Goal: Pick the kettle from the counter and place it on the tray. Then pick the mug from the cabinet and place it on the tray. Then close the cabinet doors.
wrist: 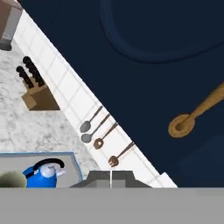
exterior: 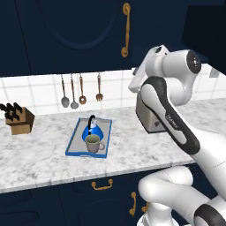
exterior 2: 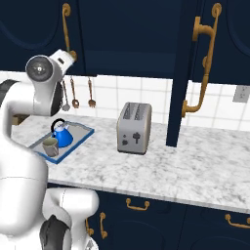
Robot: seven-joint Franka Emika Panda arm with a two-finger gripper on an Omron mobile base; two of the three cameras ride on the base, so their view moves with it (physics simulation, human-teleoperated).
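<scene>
Navy panelling spans the top of both base views: the cabinet [exterior: 66, 31] hangs over the counter [exterior: 44, 154]. Of the cabinet doors, the left one [exterior: 88, 26] lies flat and looks shut, while the right one [exterior 2: 178, 73] stands swung out edge-on over the counter's right half, its brass bar handle [exterior 2: 205, 63] facing the room. Judging by that, closing the doors is the step in hand, with one leaf left to push home.

White-and-grey marble carries everything else. A silver toaster [exterior 2: 134, 128] sits mid-counter toward the back wall, and a wooden knife block [exterior: 18, 119] stands near the left end by the tiles, clear of the work. The tray [exterior: 73, 145] lies left of the toaster, about midway between the counter's front and back edges, reachable from the base. On it the kettle [exterior: 92, 130] takes the back half and the mug [exterior: 92, 143] the front, touching or nearly so; both placements look finished.

The gripper [wrist: 111, 177] is clenched with nothing between its fingers, raised close to the left door's panel, which suits pushing rather than grasping.
</scene>
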